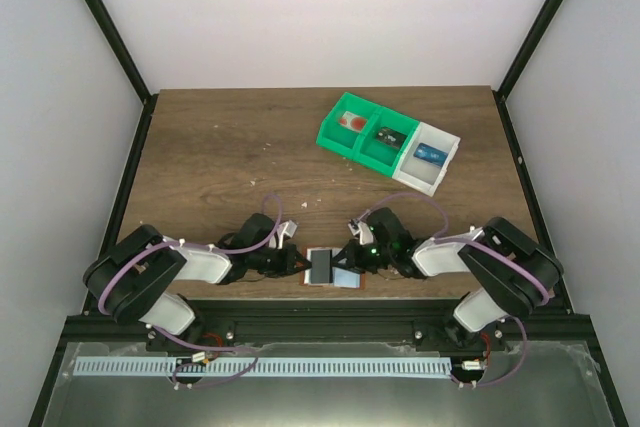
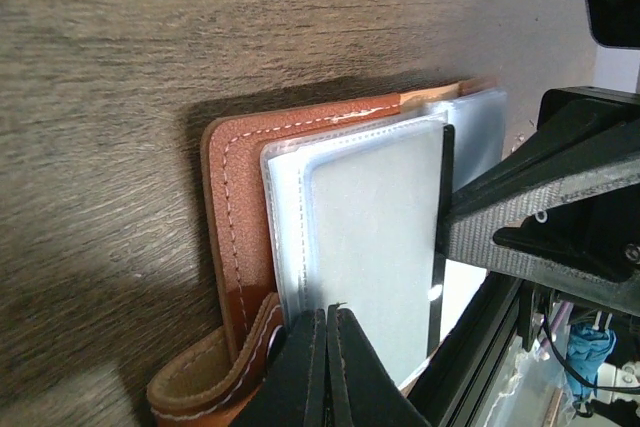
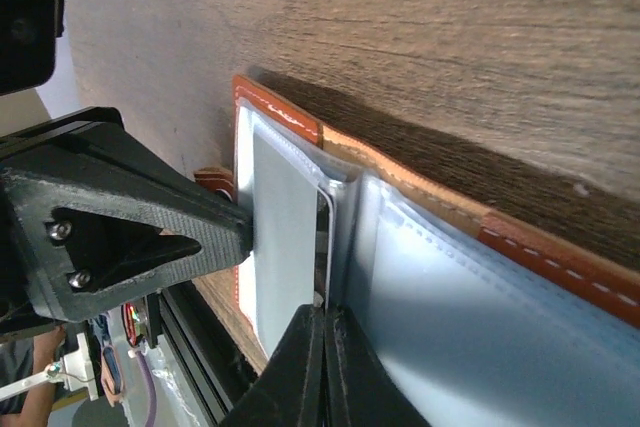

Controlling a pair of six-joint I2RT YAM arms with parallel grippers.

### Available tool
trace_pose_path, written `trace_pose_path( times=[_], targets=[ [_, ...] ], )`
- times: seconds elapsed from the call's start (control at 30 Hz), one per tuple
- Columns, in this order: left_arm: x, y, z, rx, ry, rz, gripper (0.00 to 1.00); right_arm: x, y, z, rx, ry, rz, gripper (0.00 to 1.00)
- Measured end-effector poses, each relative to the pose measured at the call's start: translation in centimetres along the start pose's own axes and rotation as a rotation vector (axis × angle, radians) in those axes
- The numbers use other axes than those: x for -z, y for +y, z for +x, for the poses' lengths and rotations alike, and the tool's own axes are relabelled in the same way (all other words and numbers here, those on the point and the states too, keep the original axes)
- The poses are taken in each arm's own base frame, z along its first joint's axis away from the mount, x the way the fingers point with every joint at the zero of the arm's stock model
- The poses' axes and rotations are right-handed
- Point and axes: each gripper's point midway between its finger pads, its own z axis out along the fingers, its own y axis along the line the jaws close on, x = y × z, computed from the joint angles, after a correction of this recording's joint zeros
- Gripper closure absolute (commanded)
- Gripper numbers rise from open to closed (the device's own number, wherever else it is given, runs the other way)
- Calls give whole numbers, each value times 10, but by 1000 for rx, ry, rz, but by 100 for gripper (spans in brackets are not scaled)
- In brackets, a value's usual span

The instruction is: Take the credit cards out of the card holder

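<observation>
The reddish-brown card holder [image 1: 347, 280] lies open at the table's near edge, between both grippers. Its brown cover [image 2: 240, 217] and pale blue-grey sleeves [image 2: 370, 237] fill the left wrist view, and it also shows in the right wrist view [image 3: 440, 297]. My left gripper [image 2: 327, 313] is shut on the edge of one raised sleeve. My right gripper [image 3: 325, 313] is shut at the opposite edge of that sleeve, where the thin white edge of a card [image 3: 325, 237] with a rounded corner shows. From above, the left gripper [image 1: 300, 265] and the right gripper [image 1: 352, 261] face each other.
A green-and-white compartment tray [image 1: 322, 135] stands at the back right, with a red item, a dark item and a blue item in its three bins. The table's black front rail [image 1: 320, 327] runs just in front of the holder. Small crumbs dot the wood mid-table.
</observation>
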Motion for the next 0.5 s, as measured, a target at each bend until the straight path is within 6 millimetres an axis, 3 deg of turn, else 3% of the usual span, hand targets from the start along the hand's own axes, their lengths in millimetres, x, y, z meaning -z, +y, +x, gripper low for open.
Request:
trace_pose_path(
  times=[0.5],
  targets=[
    [0, 1, -1, -6, -8, -7, 100, 21, -5, 1, -9, -46, -10, 100]
  ],
)
